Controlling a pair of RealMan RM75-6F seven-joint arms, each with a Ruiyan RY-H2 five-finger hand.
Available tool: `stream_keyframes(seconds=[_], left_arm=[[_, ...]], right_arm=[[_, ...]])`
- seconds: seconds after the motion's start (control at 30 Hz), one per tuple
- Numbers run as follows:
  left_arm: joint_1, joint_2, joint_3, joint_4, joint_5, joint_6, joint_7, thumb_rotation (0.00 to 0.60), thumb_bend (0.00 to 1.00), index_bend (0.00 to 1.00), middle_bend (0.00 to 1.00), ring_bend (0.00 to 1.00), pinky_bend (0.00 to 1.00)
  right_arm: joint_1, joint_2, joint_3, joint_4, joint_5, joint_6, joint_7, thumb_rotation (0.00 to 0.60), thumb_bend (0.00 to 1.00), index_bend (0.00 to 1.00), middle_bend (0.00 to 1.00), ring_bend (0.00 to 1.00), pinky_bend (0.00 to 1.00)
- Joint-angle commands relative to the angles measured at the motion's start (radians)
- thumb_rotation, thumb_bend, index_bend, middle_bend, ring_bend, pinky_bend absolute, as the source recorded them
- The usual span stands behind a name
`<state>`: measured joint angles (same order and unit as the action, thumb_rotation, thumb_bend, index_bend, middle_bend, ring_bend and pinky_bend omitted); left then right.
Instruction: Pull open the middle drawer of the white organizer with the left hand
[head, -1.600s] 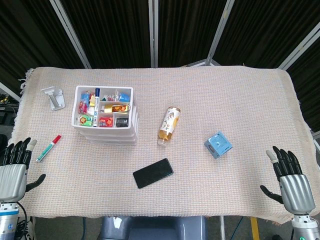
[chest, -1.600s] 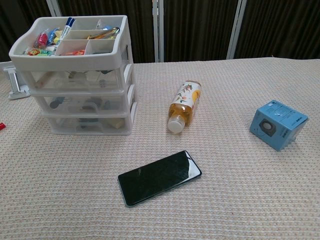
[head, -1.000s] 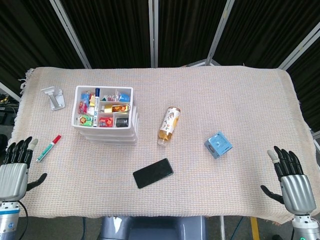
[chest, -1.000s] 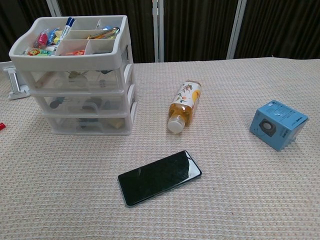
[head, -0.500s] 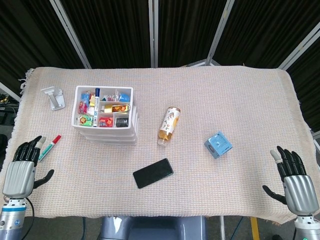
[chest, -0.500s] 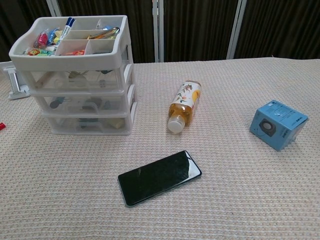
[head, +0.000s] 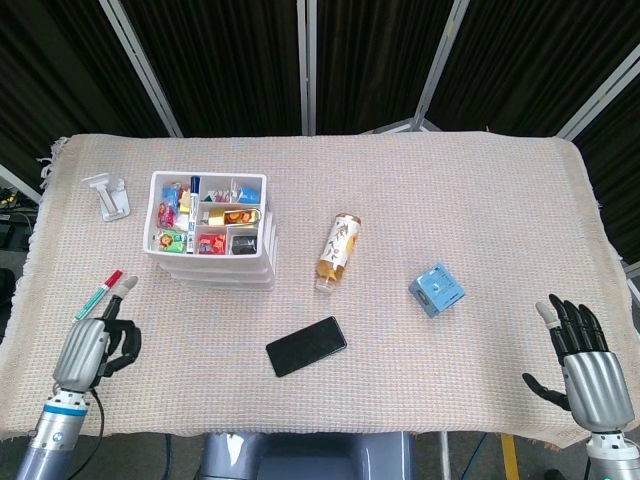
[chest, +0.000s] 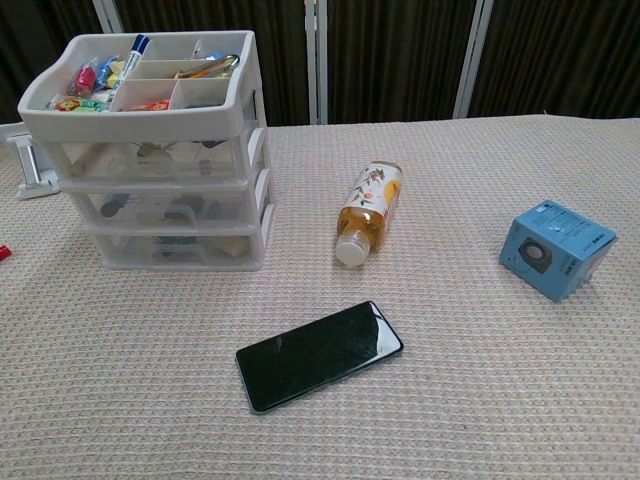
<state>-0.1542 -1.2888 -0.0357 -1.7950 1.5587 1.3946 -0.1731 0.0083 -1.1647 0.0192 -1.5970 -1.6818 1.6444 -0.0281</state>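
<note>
The white organizer (head: 210, 228) (chest: 150, 150) stands at the table's left, its top tray full of small items. Its middle drawer (chest: 170, 210) sits flush with the other two, closed. My left hand (head: 95, 340) is near the front left edge, turned side-on, holding nothing, well short of the organizer and to its front left. One finger stretches toward the red-and-green marker (head: 98, 296); the others bend loosely. My right hand (head: 585, 362) hovers at the front right corner, fingers spread and empty. Neither hand shows in the chest view.
A tea bottle (head: 338, 250) (chest: 368, 212) lies right of the organizer. A black phone (head: 306, 346) (chest: 318, 355) lies in front of it. A blue box (head: 435, 289) (chest: 556, 248) sits to the right. A metal stand (head: 108, 195) is behind and left of the organizer.
My left hand has moved right and inward over the table edge and turned side-on, its fingers now by the marker. The right hand has barely shifted. The drawers are unchanged.
</note>
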Motion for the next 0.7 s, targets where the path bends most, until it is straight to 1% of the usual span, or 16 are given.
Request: stream_keyframes(seconds=[0.03,0.13,0.2,0.3,0.37,0.5,0.7], left_arm=[[-0.082,0.026,0.025,-0.039,-0.009,-0.157,-0.212,0.600,0.67,0.00,0.82,0.85,0.68],[-0.133,0.026,0.024,-0.033,-0.013,-0.245,-0.374,0.600,0.70,0.00,0.83,0.85,0.69],[-0.162,0.022,0.022,-0.011,-0.009,-0.287,-0.450,0.600,0.70,0.00,0.83,0.86,0.69],[-0.192,0.002,0.017,0.032,0.008,-0.317,-0.513,0.600,0.70,0.00,0.83,0.86,0.69],[-0.206,-0.018,0.017,0.068,0.020,-0.319,-0.551,0.600,0.70,0.00,0.83,0.86,0.69],[-0.226,-0.050,0.016,0.120,0.022,-0.329,-0.597,0.600,0.70,0.00,0.83,0.86,0.69],[-0.244,-0.091,0.004,0.173,-0.002,-0.339,-0.643,0.600,0.70,0.00,0.83,0.86,0.69]], right_arm=[[0.000,0.001,0.000,0.000,0.000,0.001,0.001,0.600,0.00,0.00,0.00,0.00,0.00],[-0.001,0.003,0.001,-0.002,0.000,0.002,0.006,0.600,0.00,0.00,0.00,0.00,0.00],[-0.001,0.006,0.001,-0.003,0.001,0.004,0.011,0.600,0.00,0.00,0.00,0.00,0.00],[-0.002,0.009,0.002,-0.004,0.002,0.005,0.019,0.600,0.00,0.00,0.00,0.00,0.00],[-0.002,0.012,0.002,-0.005,0.001,0.005,0.024,0.600,0.00,0.00,0.00,0.00,0.00],[-0.002,0.013,0.001,-0.005,0.000,0.004,0.026,0.600,0.00,0.00,0.00,0.00,0.00],[-0.002,0.013,0.000,-0.005,0.000,0.003,0.028,0.600,0.00,0.00,0.00,0.00,0.00]])
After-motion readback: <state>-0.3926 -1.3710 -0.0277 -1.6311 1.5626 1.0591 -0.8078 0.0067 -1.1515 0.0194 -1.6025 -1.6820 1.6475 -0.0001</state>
